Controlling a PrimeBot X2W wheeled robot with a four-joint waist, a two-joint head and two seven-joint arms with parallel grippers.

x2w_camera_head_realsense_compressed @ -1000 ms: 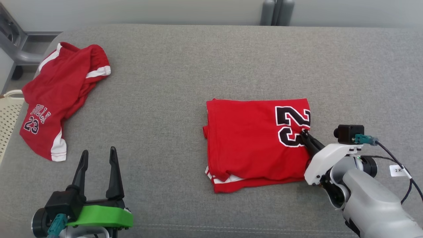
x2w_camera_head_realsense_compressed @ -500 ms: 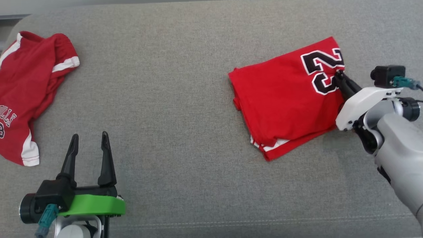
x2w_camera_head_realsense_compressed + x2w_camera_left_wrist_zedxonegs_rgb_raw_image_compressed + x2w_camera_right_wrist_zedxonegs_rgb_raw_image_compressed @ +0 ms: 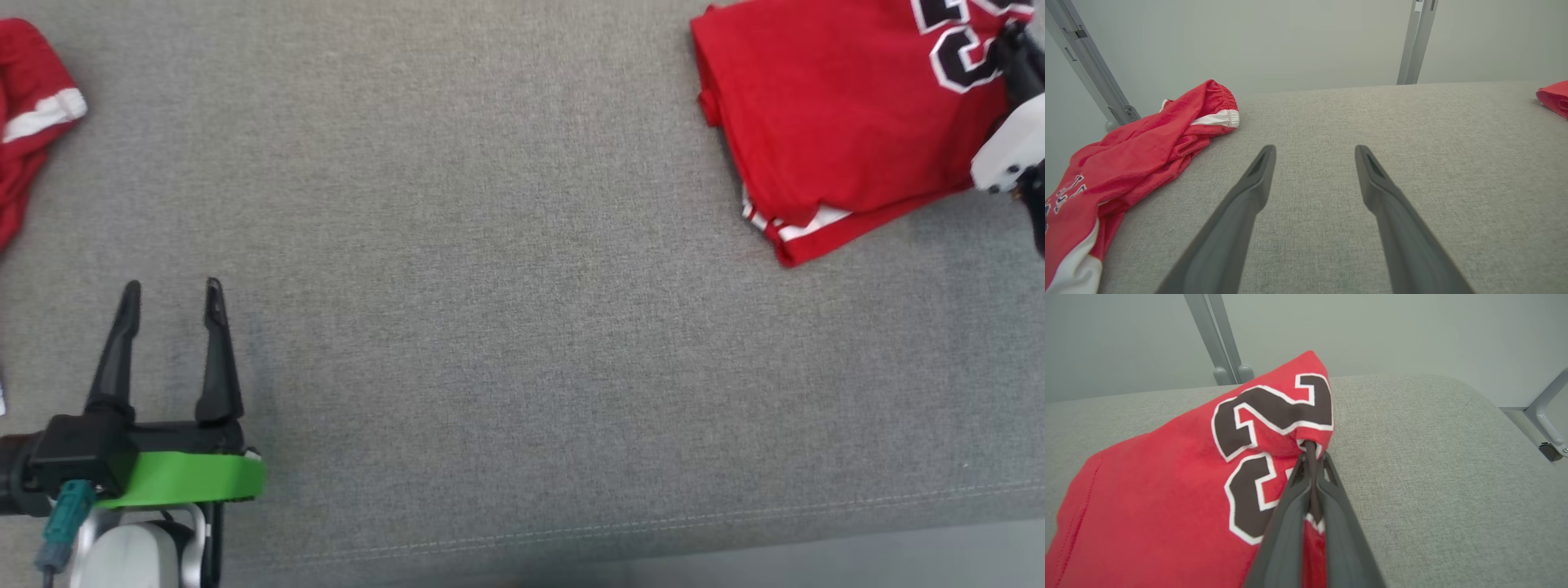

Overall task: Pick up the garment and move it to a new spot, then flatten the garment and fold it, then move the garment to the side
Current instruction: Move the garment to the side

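Two red garments lie on the grey padded surface [image 3: 490,245]: the folded jersey [image 3: 833,106] at the far right and crumpled shorts [image 3: 24,98] at the left edge. You have two grippers: the right gripper [image 3: 1312,457] is clamped on the jersey's edge by the number 23, and the left gripper [image 3: 172,287] hangs spread and empty. Since a second ago the jersey lies farther from the shorts and has turned askew; the camera swung too. Its numbered end points right, its white-trimmed corner toward the robot, and its long axis runs roughly left-right
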